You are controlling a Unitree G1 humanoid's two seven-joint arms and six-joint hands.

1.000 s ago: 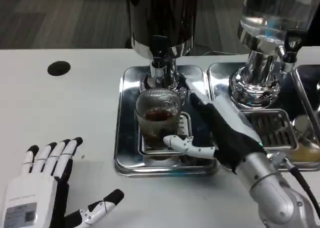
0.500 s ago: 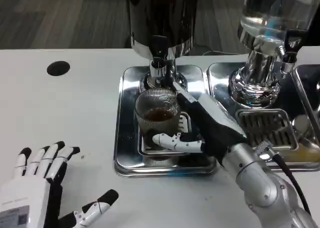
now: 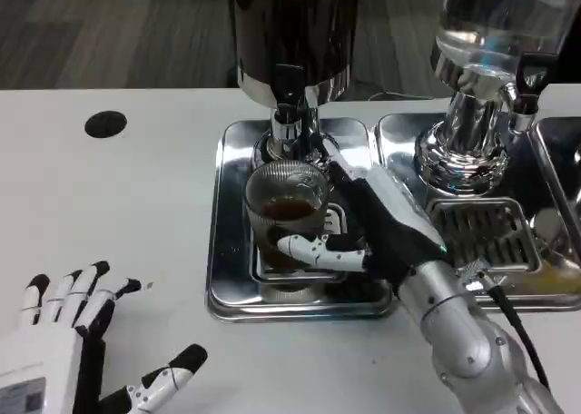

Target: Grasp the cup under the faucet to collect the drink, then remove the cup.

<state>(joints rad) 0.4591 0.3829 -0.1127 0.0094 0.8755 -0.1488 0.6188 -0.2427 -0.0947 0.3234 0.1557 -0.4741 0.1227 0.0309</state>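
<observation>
Nearest to the camera, the left hand (image 3: 54,346) was seen held just above the white table (image 3: 118,205) with its fingers spread apart, and nothing was held in it. Well away from it, on the other side, the right forearm (image 3: 472,341) was stretched forward and the right hand (image 3: 377,228) was placed around the cup (image 3: 287,216). The thumb was laid across the near side of the cup and the other fingers were passed behind its far right side, so the cup was between them but not yet gripped.

The cup, a ribbed clear glass, was seen just to the left of the right palm, standing upright on the grate of a steel drip tray (image 3: 227,241). A brown drink was visible inside it, filling only the lower part. Directly beyond the cup and above its rim, the faucet (image 3: 288,92) of a dark dispenser (image 3: 292,28) was found. Whether liquid was running from it could not be told.

To the right of the right hand, a second drip tray (image 3: 404,128) was placed, with a clear dispenser (image 3: 490,51) standing on it. Far beyond the left hand, a round black hole (image 3: 106,123) was seen in the table.
</observation>
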